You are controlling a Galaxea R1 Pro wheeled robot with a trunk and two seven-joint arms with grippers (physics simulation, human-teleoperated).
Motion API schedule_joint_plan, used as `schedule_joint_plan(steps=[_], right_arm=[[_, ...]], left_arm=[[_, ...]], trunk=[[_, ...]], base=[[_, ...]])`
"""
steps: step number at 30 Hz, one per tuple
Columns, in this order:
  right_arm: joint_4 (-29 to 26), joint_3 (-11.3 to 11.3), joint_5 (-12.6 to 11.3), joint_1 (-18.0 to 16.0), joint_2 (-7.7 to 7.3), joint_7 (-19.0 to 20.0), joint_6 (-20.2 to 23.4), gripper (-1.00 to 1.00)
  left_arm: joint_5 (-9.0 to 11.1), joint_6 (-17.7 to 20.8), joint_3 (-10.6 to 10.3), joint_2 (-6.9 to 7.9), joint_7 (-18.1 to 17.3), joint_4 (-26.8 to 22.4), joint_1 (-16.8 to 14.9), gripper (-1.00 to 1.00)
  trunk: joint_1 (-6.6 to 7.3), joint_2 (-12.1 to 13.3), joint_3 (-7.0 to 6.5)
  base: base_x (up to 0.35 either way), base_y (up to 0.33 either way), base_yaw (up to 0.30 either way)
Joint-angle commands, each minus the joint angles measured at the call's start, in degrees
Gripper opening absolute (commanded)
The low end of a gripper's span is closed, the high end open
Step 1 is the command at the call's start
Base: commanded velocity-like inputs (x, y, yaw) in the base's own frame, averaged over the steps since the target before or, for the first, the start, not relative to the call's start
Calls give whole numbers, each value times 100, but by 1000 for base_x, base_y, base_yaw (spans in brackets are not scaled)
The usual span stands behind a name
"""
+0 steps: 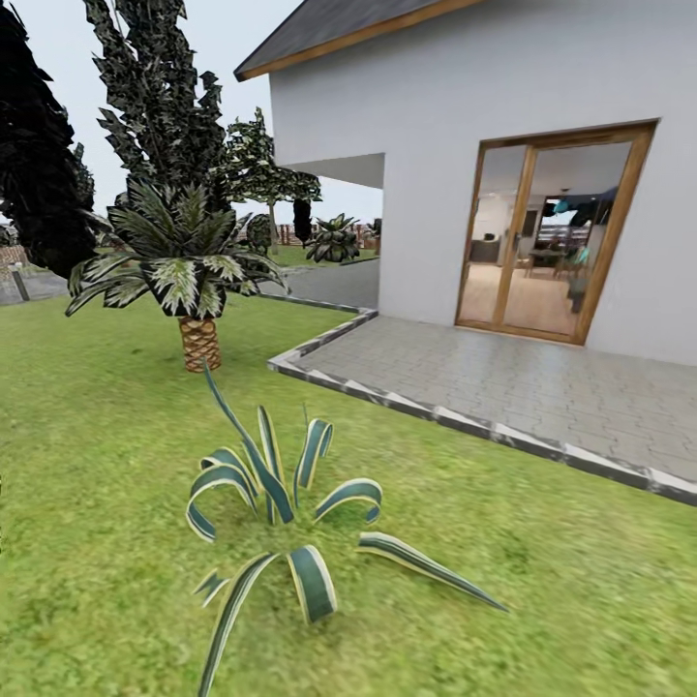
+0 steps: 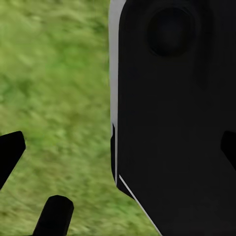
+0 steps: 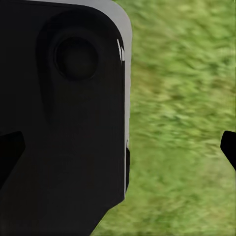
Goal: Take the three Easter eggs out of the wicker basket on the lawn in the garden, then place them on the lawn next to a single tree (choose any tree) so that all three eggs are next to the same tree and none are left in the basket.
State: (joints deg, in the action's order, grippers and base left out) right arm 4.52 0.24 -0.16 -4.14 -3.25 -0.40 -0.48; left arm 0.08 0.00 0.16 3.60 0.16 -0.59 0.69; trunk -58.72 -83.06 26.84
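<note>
Three yellow eggs and their brown wicker basket are what the task wants, and the robot seems to be on its way, scanning the garden for them. From the head, the wide mottled green lawn (image 1: 106,465) runs from 6 o'clock up to 9 o'clock; a low striped blue-green spiky plant (image 1: 276,508) sits just ahead at 6, a short palm with a scaly brown trunk (image 1: 199,341) stands beyond it at 11, and tall dark-crowned trees (image 1: 155,97) rise behind that at 11 to 12, likely candidates for the drop spot. The grey paved patio (image 1: 523,387) with its pale kerb cuts across from 1 to 4 below the white house wall with wood-framed glass doors (image 1: 547,232); the freest room lies on grass toward 9. At the left wrist, black fingertips (image 2: 10,152) stand wide apart over blurred grass beside a black robot body panel (image 2: 172,123), carrying nothing. At the right wrist, fingertips (image 3: 228,145) likewise sit spread and empty beside a matching dark panel (image 3: 64,123).
</note>
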Motion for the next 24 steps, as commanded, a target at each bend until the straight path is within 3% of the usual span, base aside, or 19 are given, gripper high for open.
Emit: schedule_joint_plan(steps=[1,24], right_arm=[[15,3,-1,-8,0,-4,-5,100],[20,3,-1,-8,31,-4,-5,100]], left_arm=[[1,0,1,0,2,-9,2,100],[-15,8,-2,-9,6,-3,2,100]], trunk=[[-1,-2,4],[-1,-2,4]], base=[[127,223,0],[16,19,-13]])
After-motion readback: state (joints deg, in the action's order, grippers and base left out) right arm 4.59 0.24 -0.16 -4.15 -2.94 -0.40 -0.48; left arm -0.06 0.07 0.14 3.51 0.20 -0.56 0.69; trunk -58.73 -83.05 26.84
